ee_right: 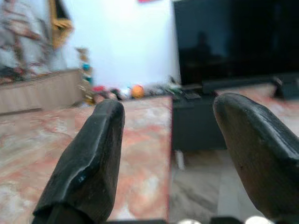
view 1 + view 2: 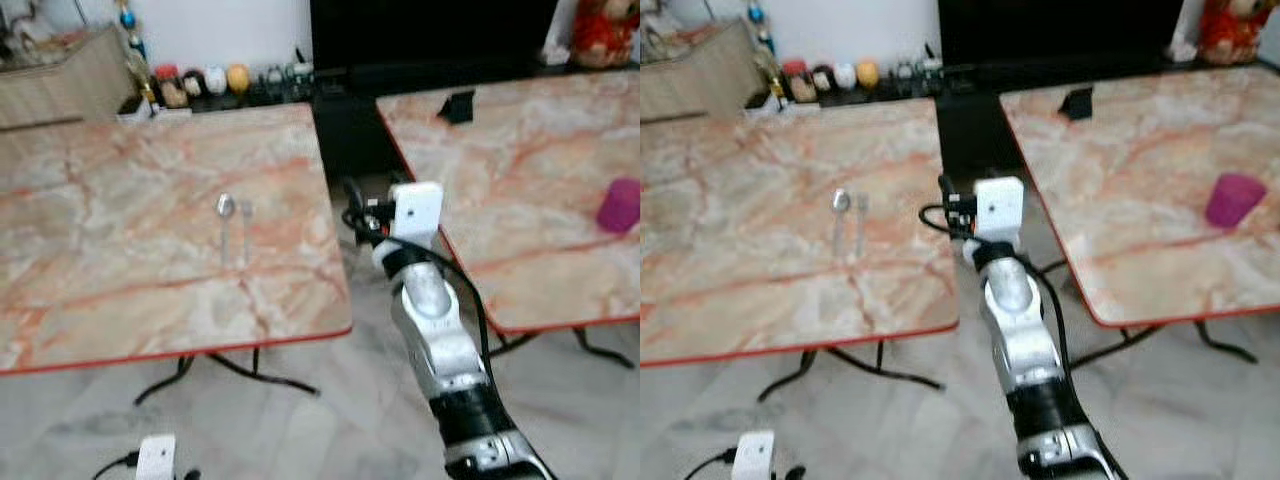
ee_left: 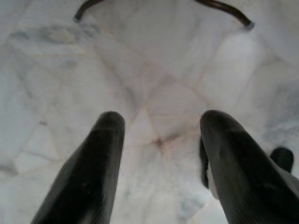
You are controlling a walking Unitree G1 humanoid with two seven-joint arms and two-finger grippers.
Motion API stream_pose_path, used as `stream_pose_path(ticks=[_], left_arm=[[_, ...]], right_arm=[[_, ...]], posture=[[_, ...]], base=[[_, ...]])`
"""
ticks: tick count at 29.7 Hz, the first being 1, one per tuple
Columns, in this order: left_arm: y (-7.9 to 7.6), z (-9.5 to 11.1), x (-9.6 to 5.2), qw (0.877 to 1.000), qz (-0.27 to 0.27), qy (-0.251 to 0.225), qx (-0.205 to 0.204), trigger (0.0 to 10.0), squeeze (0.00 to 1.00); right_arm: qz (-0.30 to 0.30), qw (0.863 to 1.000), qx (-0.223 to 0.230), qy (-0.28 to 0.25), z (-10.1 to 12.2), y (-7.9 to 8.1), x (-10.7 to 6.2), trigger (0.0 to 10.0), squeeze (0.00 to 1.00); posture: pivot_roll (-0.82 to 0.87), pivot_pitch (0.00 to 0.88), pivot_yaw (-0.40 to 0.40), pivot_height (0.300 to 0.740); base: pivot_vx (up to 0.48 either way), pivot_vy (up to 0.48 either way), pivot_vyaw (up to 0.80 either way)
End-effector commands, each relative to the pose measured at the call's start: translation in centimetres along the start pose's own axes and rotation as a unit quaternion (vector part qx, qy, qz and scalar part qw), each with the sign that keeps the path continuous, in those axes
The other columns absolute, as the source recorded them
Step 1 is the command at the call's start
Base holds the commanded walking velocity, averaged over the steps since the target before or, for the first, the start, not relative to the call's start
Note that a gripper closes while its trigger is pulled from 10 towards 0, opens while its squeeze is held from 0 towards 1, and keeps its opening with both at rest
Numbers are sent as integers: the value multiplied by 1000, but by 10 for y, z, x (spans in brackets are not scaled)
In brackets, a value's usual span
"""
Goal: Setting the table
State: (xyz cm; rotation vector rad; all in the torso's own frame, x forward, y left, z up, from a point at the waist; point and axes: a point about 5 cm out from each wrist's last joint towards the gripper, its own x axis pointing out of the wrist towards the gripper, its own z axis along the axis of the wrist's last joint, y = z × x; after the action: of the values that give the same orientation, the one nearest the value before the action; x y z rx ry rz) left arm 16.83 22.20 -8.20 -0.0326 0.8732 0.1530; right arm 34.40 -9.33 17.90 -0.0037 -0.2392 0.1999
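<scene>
While both end effectors gape empty, a metal spoon (image 2: pixel 226 208) lies on the veined marble table (image 2: pixel 120 250).

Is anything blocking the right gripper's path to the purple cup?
Nothing visible does. The right gripper is open in the gap between the tables, and the purple cup stands on the right table.

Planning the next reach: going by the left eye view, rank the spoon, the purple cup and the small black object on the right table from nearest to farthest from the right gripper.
1. Spoon, on the left table.
2. Small black object, far edge of the right table; close to the spoon's distance, so these two are hard to separate.
3. Purple cup, far right.

Right gripper is raised between the tables.
</scene>
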Motion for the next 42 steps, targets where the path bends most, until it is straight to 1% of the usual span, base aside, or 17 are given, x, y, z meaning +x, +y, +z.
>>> stream_pose_path(ticks=[1,35,42], left_arm=[[6,-4,-1,1000,9,10,-3,10000,0],[6,-6,-2,1000,6,12,1,10000,0],[5,-5,-2,1000,5,10,2,10000,0]], right_arm=[[0,1000,5,-8,5,2,3,10000,0],[-1,1000,-5,-11,5,1,5,10000,0],[-1,1000,-5,-8,3,1,3,10000,0]], posture=[[-110,0,89,740],[-103,0,83,740],[-103,0,83,740]], base=[[0,416,0],[0,415,0],[0,0,0]])
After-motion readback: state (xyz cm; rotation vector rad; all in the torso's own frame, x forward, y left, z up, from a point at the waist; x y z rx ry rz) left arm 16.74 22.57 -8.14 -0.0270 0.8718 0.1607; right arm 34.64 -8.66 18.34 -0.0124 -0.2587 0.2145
